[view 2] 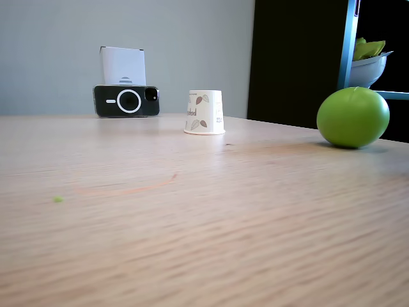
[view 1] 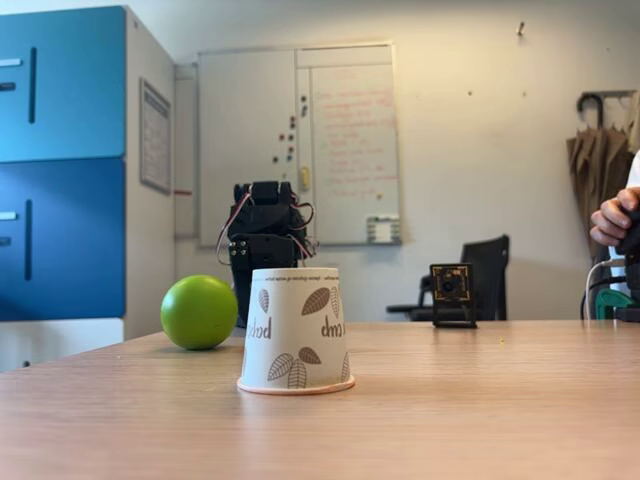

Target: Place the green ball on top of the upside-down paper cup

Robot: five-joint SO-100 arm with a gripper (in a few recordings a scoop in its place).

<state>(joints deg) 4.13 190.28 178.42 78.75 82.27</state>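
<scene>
In a fixed view, one green ball [view 1: 199, 312] and one upside-down paper cup [view 1: 296, 330] are sitting on the wooden tabletop [view 1: 480, 410]. The ball is looking smooth, matte and round; it is resting to the left of the cup and a little farther back, apart from it. The cup is standing on its rolled wide rim, tapering upward, white with brown-grey leaf shapes and inverted lettering. Behind the cup one black arm [view 1: 265, 235] is standing folded, with wires looping at its top; I cannot tell whether its tool is spread or pressed together. One small camera [view 1: 452, 293] is standing farther right on the tabletop. In another fixed view, the one ball [view 2: 353, 117] is lying at the right, well apart from the one cup [view 2: 204, 112] farther back. One phone [view 2: 126, 101] is leaning on its side left of the cup.
</scene>
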